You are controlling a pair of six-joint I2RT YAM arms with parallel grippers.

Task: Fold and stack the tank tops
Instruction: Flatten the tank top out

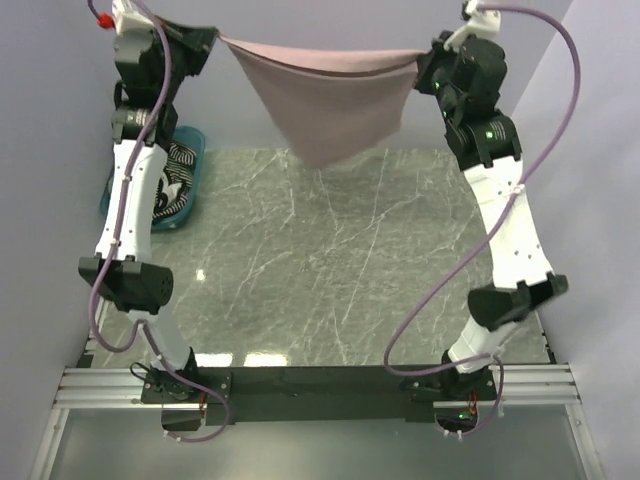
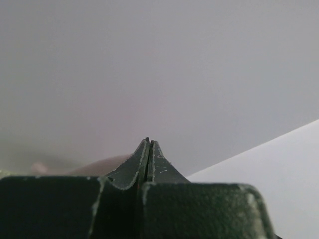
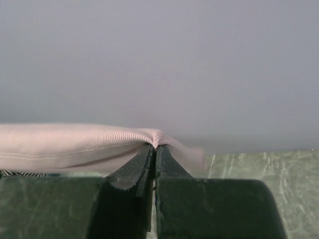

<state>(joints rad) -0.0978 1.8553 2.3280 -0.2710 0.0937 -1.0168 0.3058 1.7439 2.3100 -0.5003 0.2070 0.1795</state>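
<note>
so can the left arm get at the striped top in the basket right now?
Probably not yet. The left gripper is shut on the pink tank top, stretched in the air to the right gripper. The striped top lies uncovered beside that arm.

You have the pink tank top (image 1: 330, 110) strung between the left tool (image 1: 212, 38) and right tool (image 1: 420, 62), each pinching a corner, sagging at 12 o'clock over the counter (image 1: 340, 260). At 10 o'clock, the teal basket (image 1: 198, 150) holds a striped tank top (image 1: 178, 195).

Teal basket (image 1: 195, 140): largely hidden behind left arm (image 1: 130, 200); striped cloth (image 1: 183, 157) inside partly occluded, count indeterminate. Pink tank top (image 2: 97, 167): blurred smear, left wrist view.
</note>
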